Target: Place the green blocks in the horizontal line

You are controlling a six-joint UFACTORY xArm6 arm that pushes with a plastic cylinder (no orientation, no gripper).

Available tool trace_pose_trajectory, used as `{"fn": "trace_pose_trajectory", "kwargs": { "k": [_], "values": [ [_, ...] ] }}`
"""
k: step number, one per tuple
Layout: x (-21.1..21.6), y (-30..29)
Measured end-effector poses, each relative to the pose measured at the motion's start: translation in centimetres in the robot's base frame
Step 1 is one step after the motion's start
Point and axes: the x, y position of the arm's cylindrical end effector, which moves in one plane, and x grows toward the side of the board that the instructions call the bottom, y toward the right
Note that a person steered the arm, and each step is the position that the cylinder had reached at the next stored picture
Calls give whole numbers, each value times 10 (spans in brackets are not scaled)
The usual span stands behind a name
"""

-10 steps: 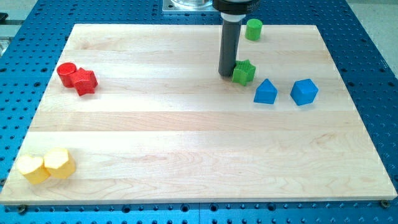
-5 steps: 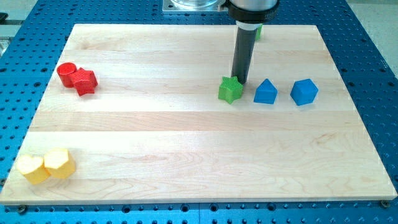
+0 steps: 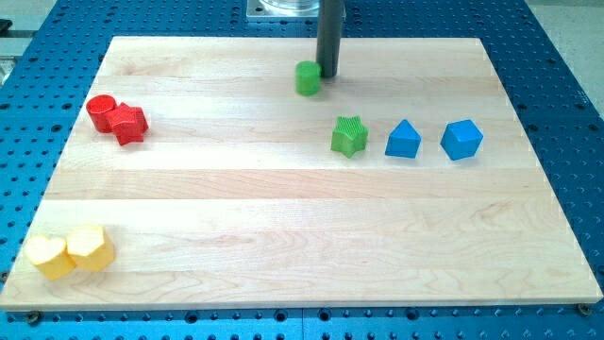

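The green cylinder stood near the view's top, above-left of the green star. My tip, a bare rod without jaws, touched its right side. It looked light and slippery; I judged a centred push best.

My tip sits just right of the cylinder block, above the star block.

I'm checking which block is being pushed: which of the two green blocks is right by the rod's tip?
The green cylinder, near the view's top, sits just left of my tip. The green star lies lower, apart from it.
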Motion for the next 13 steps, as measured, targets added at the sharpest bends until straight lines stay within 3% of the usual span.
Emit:
{"fn": "trace_pose_trajectory", "kwargs": {
  "k": [2,3,4,6,7,8,9,11,13],
  "values": [
    [-20,-47],
    [51,-76],
    [34,-78],
    [56,-72],
    [66,-40],
    [69,-43],
    [53,-90],
    [119,-203],
    [182,-192]
  ]
}}
